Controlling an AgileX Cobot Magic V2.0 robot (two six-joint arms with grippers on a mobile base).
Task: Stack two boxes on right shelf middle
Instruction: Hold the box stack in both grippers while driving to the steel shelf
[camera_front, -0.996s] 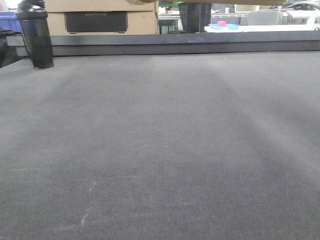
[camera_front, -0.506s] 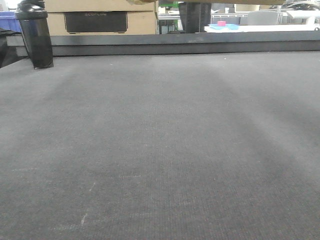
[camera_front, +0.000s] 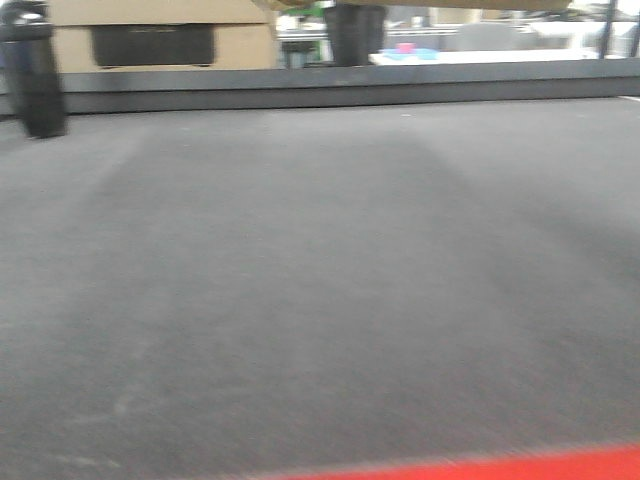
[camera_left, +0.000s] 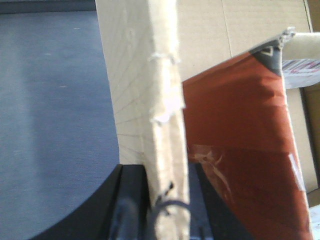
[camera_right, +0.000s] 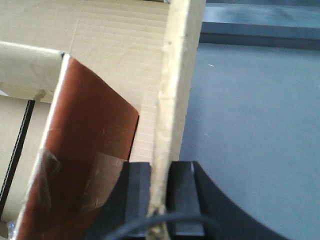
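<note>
An open brown cardboard box is held between both grippers, one on each side wall. In the left wrist view my left gripper (camera_left: 167, 172) is shut on the box's pale corrugated wall (camera_left: 145, 75), with a red-brown flap (camera_left: 235, 125) inside the box to its right. From the right wrist, my right gripper (camera_right: 161, 167) is seen shut on the opposite wall (camera_right: 180, 65), beside the same red-brown flap (camera_right: 90, 115) patched with clear tape. A thin tan edge (camera_front: 480, 4) shows at the very top of the front view. A second box and the right shelf are out of view.
Grey felt table top (camera_front: 320, 280) fills the front view, with a red front edge (camera_front: 500, 468) at the bottom. At the back stand a dark rail (camera_front: 400, 88), a black bottle (camera_front: 30, 75), a cardboard box with a dark label (camera_front: 160, 35) and a blue tray (camera_front: 405, 52).
The front view has blurred. Everything at the back has slid left. The table's red front edge has come into view at the bottom.
</note>
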